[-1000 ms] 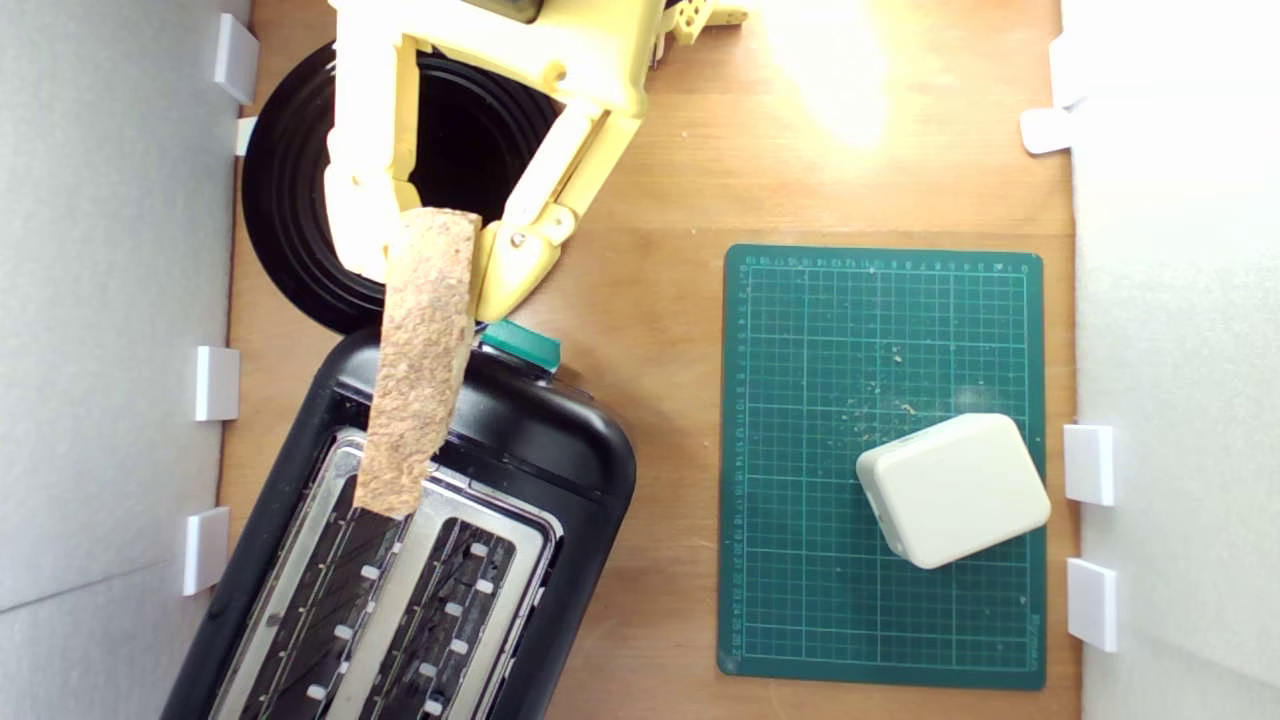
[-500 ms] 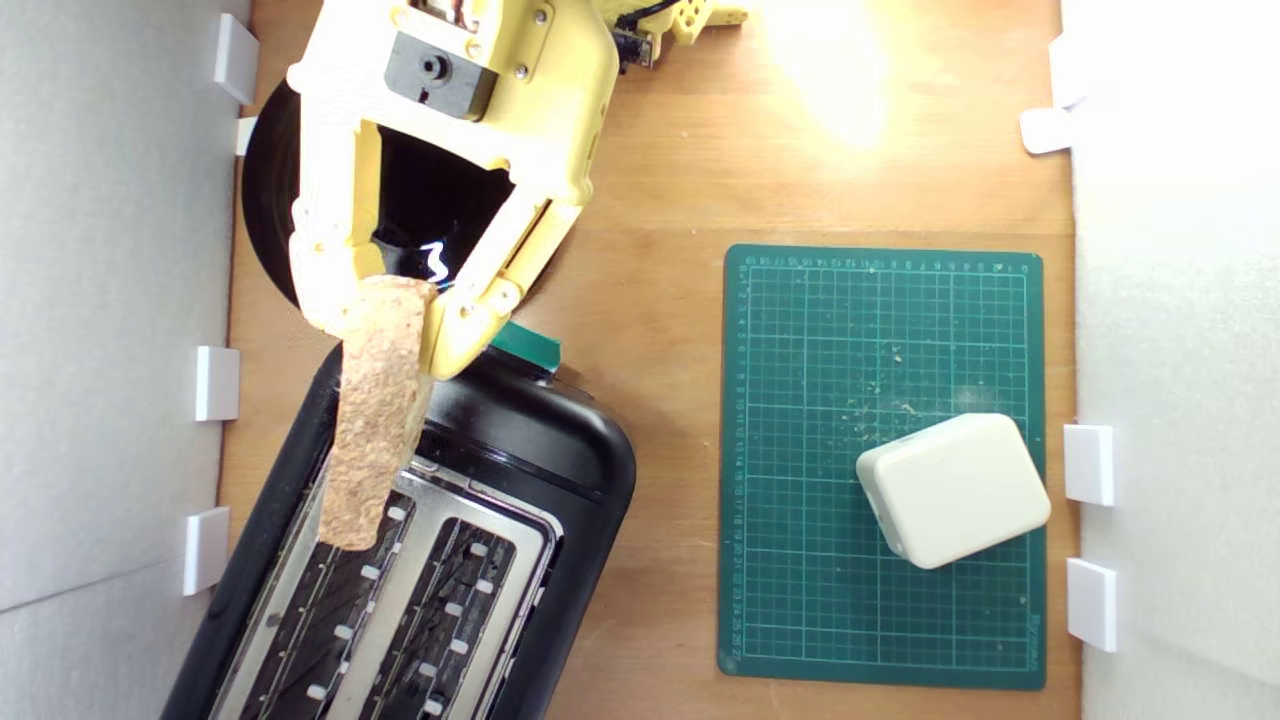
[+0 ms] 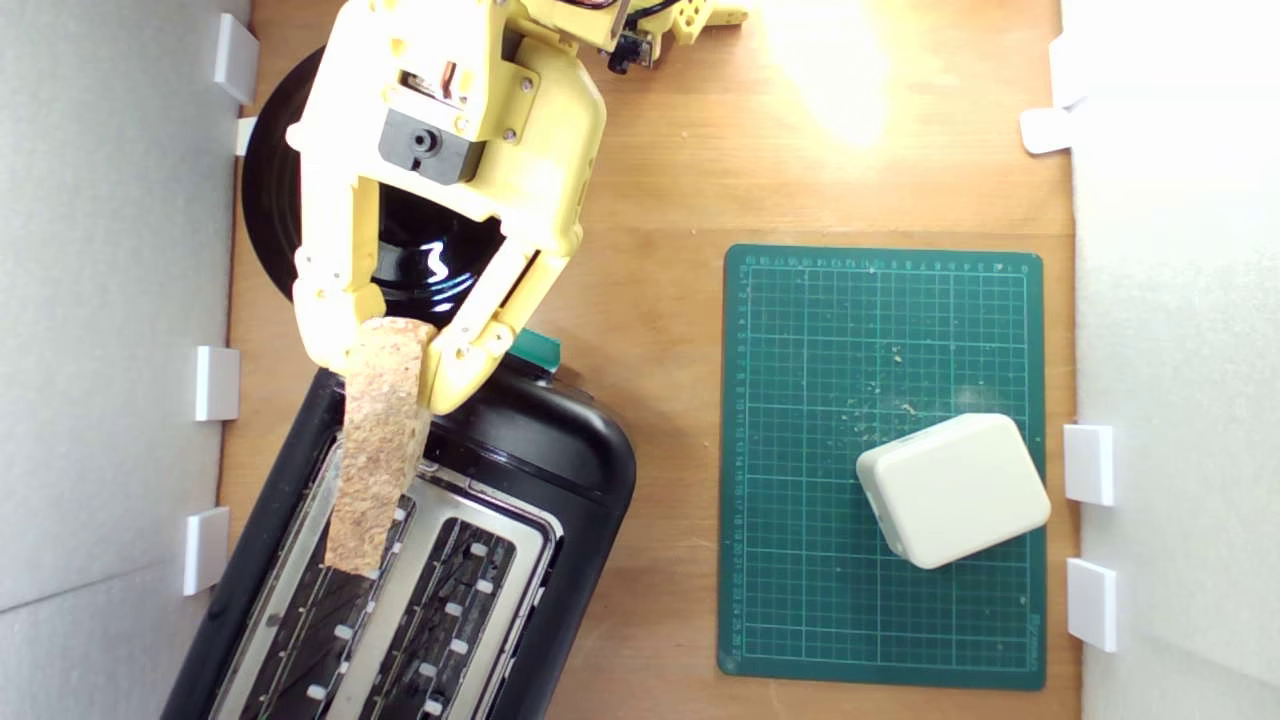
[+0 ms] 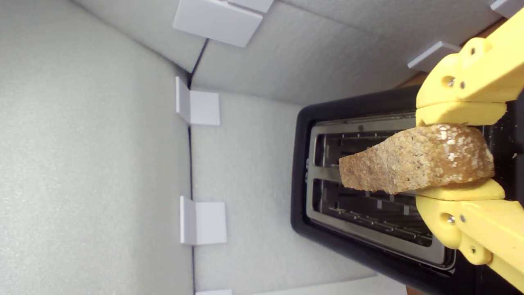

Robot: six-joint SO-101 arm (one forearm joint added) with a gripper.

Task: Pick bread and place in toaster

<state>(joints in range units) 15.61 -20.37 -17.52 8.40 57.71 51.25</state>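
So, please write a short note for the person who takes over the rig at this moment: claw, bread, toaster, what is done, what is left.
Claw: shut on the bread, gripping one end of the slice edge-on, crust side showing.
Bread: in the air over the toaster, above the slot nearer the exterior view's left; not yet inside.
Toaster: on the table, both slots empty, teal lever at the end nearest the claw.
Done: bread picked and carried over the toaster.
Left: line the slice up with the slot, lower it in, open the claw.

The green cutting mat (image 3: 880,465) carries ruler numerals along its edges, too small to read.
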